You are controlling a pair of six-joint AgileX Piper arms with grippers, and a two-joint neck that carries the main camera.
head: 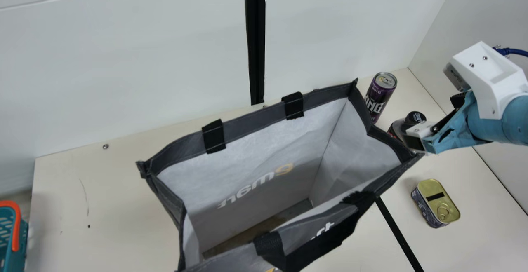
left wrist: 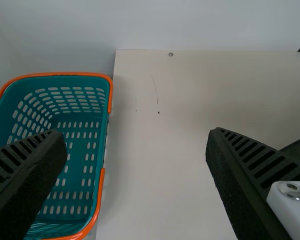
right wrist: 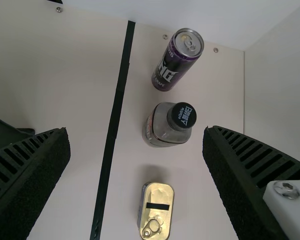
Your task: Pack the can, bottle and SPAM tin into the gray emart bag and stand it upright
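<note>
With the basket near our left gripper, and bag, can, bottle and SPAM tin near our right gripper, we are hovering, both released wide.

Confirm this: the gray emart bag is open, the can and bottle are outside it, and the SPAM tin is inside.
The SPAM tin is not inside; the main view shows it on the table. The bag is open, with the can and bottle outside.

The gray emart bag stands open, the can, bottle and SPAM tin outside it.
</note>
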